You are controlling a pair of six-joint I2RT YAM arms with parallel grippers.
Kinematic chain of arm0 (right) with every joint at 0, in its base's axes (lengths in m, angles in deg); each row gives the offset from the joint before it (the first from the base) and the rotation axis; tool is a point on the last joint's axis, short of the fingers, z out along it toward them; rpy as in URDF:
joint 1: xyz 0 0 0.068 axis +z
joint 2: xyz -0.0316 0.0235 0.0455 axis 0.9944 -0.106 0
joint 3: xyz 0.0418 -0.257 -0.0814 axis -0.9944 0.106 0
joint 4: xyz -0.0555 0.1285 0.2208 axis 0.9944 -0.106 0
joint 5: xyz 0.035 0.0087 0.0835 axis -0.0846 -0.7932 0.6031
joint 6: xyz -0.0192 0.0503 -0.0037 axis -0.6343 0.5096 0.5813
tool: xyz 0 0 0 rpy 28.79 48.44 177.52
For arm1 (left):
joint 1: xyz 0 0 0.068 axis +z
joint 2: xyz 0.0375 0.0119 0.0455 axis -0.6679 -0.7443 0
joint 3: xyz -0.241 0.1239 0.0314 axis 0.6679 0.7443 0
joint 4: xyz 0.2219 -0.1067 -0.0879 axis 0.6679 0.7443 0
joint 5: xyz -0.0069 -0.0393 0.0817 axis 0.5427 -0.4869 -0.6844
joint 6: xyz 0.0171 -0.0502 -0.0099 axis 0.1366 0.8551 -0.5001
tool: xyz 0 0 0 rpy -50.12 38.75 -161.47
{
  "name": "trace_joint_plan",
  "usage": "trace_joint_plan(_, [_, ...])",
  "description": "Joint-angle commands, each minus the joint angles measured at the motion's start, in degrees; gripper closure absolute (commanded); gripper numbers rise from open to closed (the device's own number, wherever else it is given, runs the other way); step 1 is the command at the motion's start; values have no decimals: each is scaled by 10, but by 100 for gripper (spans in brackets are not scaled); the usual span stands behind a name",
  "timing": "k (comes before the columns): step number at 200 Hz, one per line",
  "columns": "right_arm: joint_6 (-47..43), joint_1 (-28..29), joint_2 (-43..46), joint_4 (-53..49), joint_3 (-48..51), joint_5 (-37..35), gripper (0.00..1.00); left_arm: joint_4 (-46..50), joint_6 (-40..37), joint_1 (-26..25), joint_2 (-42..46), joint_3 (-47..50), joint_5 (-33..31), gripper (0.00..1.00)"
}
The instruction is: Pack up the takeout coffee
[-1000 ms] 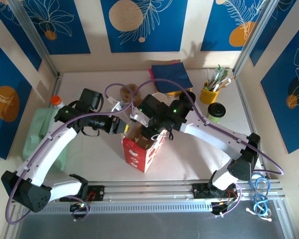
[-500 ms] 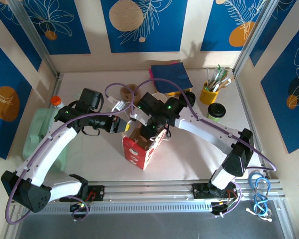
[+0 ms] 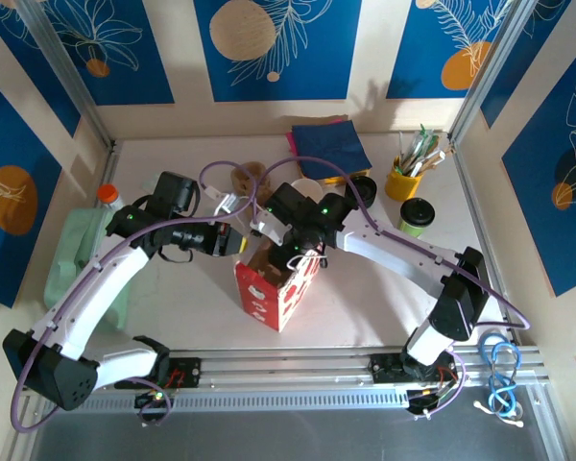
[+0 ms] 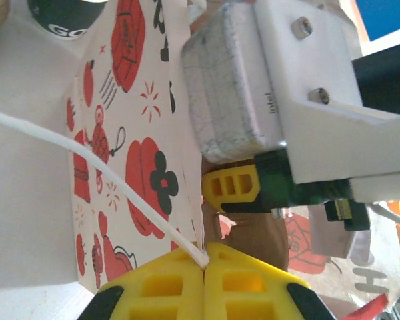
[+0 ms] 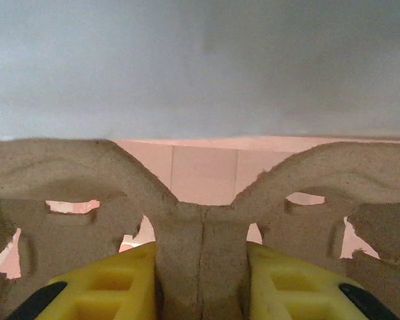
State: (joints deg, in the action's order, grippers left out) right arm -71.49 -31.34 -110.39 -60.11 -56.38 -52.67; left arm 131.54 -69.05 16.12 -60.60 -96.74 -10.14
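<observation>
Farthest left in the top view, a pale green plastic container [image 3: 67, 259] beside a white bottle with an orange cap sits by the side wall. The left arm reaches past it toward the middle of the pale table [image 3: 365, 307]. The left gripper [image 3: 232, 240] is at the left rim of a tall paper bag printed in red and white [image 3: 269, 300]. From the left wrist, this claw [image 4: 205, 252] has its yellow fingers pressed flat together on the bag's thin white cord handle [image 4: 87, 157], which runs out from between the tips across the printed side of the bag [image 4: 127, 153].

The bag stands upright with its mouth open. The right gripper [image 3: 302, 254] hangs over that mouth from the right. From the right wrist, its claw [image 5: 201, 257] is pinching the middle rib of a brown moulded pulp cup carrier [image 5: 87, 173], one yellow finger [image 5: 120, 283] on each side of the rib. Pinkish inner walls of the bag show beyond the carrier.

The takeout coffee, a small white paper cup [image 3: 307, 189], stands on the table outside the bag, just behind the right arm's wrist and partly hidden by it. Its print cannot be made out from above. A round black lid [image 3: 365, 185] lies near the cup's right side, and a folded navy cloth [image 3: 328, 144] lies behind both. Further right stand a yellow pot of utensils [image 3: 401, 182] and, in front of it, a green cup with a black top [image 3: 416, 216].
</observation>
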Motion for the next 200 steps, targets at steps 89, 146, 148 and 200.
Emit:
trace_joint_plan(89, [10, 2, -2, -5, 16, 12, 68, 8, 22, -5, 34, -17, -84, 100])
trace_joint_plan(146, [6, 4, -28, 3, 16, 4, 68, 2, 24, -5, 31, -18, -72, 100])
trace_joint_plan(148, [6, 4, -29, 3, 16, 4, 67, 2, 24, -5, 31, -19, -71, 100])
trace_joint_plan(200, [10, 6, -48, 11, 18, 1, 65, -3, 23, -5, 24, -22, -65, 100])
